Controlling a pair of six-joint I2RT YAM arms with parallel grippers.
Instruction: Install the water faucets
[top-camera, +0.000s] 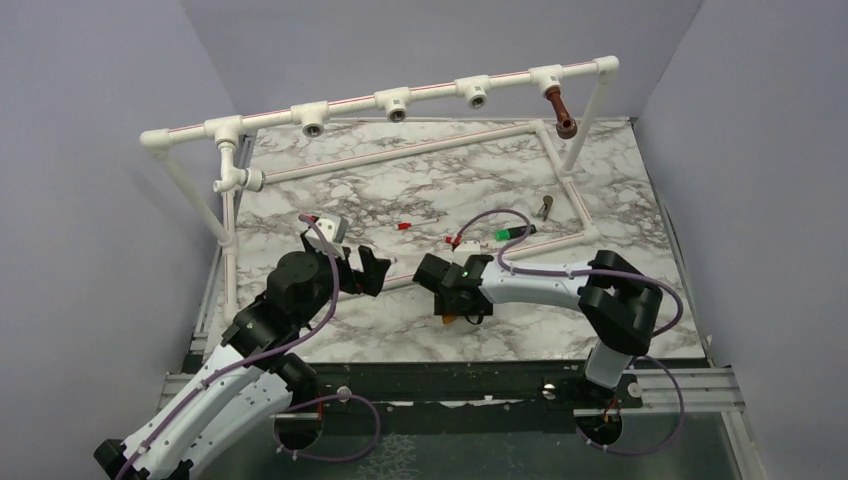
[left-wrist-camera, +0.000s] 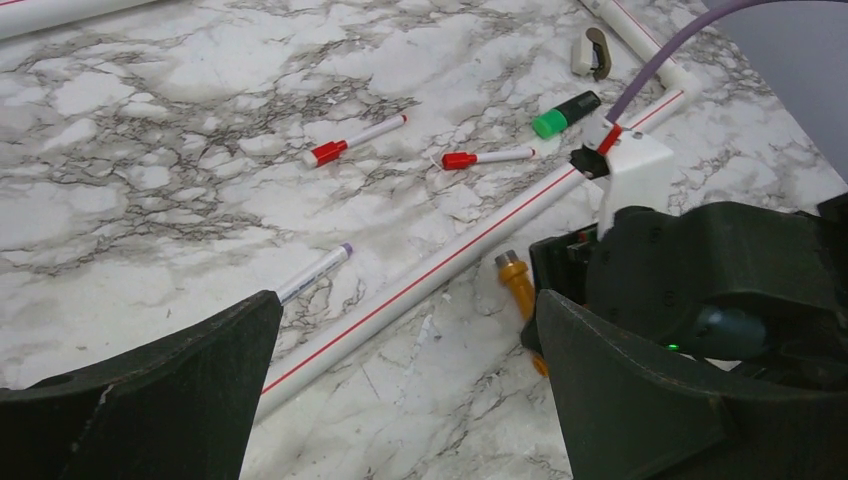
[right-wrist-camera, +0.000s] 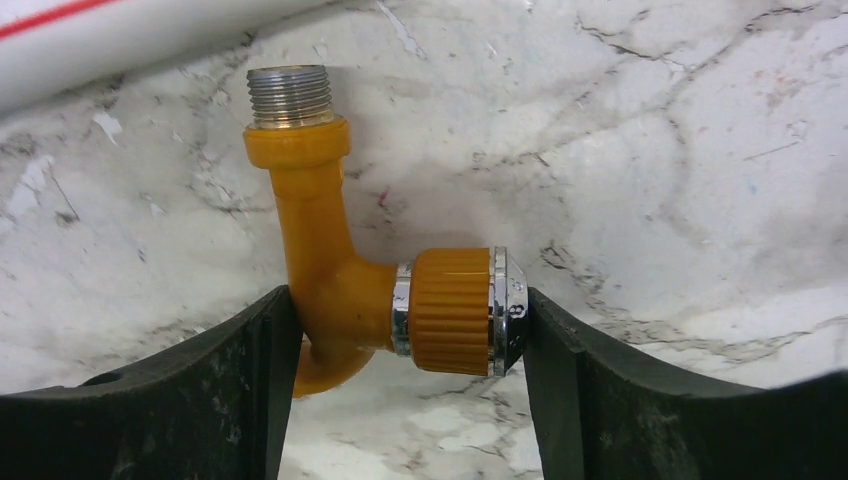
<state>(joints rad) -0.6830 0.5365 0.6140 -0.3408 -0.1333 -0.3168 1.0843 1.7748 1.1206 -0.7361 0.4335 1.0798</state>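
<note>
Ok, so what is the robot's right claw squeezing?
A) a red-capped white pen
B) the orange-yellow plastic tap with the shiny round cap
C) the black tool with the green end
B: in the right wrist view the right gripper has its black fingers pressed on both sides of the orange-yellow plastic faucet, at its bend and silvery cap.

Orange-yellow faucet (right-wrist-camera: 330, 290) tight btwn fingers (right-wrist-camera: 180, 400) of R tool (right-wrist-camera: 408, 335), threaded end toward white pipe (right-wrist-camera: 120, 40)

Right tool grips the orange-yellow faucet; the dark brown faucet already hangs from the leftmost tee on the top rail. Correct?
Not quite: the dark brown faucet hangs from the rightmost tee, per the top external view. The right tool does grip the orange-yellow faucet.
</note>
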